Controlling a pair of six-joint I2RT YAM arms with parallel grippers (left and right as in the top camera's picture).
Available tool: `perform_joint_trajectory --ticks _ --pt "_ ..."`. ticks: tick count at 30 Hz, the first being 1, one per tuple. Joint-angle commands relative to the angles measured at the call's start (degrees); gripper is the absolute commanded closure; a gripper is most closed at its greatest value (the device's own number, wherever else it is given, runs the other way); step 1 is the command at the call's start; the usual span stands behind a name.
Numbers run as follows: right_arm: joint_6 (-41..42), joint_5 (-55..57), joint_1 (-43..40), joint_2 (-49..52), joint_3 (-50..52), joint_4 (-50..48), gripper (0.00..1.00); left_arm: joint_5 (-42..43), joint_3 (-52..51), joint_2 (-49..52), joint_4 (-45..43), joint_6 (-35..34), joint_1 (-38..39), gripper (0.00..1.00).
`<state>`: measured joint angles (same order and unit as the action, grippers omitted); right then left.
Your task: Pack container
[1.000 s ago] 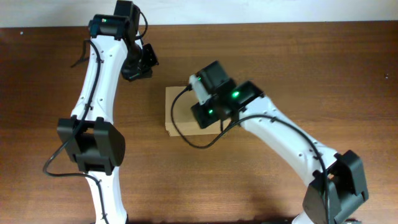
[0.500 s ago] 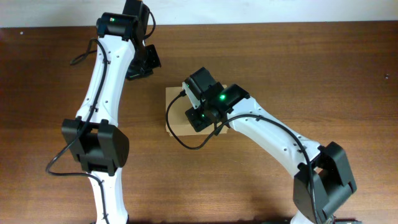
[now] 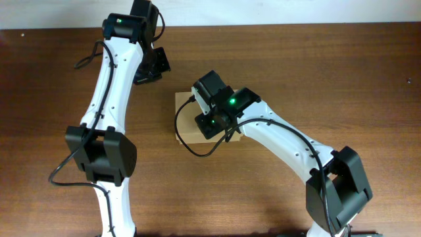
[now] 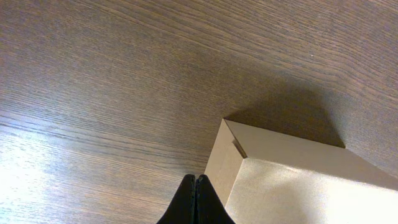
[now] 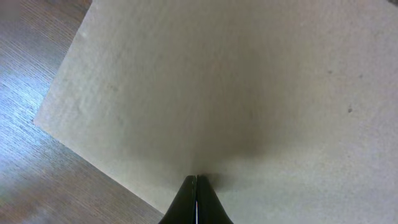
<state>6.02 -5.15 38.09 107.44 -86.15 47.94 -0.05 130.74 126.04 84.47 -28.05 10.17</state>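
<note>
The container (image 3: 186, 118) is a plain tan cardboard box with its lid down, on the wooden table (image 3: 342, 72) near the middle. My right gripper (image 5: 197, 178) is shut and empty, its tips down on or just above the box lid (image 5: 236, 81); in the overhead view the right wrist (image 3: 220, 108) covers most of the box. My left gripper (image 4: 196, 178) is shut and empty, above the table just beside the box's corner (image 4: 227, 155). In the overhead view the left gripper (image 3: 152, 69) is up and left of the box. The box's contents are hidden.
The wooden table (image 4: 93, 74) and both white arms (image 3: 105, 92) show. The right arm (image 3: 289, 141) runs from the bottom right to the box. A pale wall edge (image 3: 263, 10) borders the far side.
My right gripper has moved down over the box lid. My left arm shifted slightly a second ago, then stayed still.
</note>
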Motion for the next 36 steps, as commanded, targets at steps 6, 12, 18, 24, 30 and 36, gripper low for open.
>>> perform_joint_trajectory --ticks 6,12,18,24,30,36 --pt "0.2 1.3 0.3 0.2 -2.9 1.6 0.96 -0.8 1.1 0.0 0.4 0.7 -0.1 0.98" --pt "0.2 1.4 0.3 -0.7 -7.5 4.9 0.96 -0.7 1.3 -0.7 0.8 0.7 -0.1 0.98" --pt "0.2 1.4 0.1 -1.0 -12.8 9.1 0.3 0.3 1.4 -2.6 1.6 0.7 -0.1 0.81" --pt "0.2 1.5 0.0 -1.0 -20.3 13.7 0.01 0.7 1.4 -4.5 2.2 0.7 -0.1 0.0" --pt "-0.3 4.5 -1.4 -1.0 -24.6 18.9 0.01 2.4 1.4 -5.5 4.3 2.3 -0.1 0.0" --pt "-8.4 3.9 -4.2 -4.9 -24.7 21.7 0.01 2.7 1.4 -8.8 5.1 7.4 -0.1 0.0"
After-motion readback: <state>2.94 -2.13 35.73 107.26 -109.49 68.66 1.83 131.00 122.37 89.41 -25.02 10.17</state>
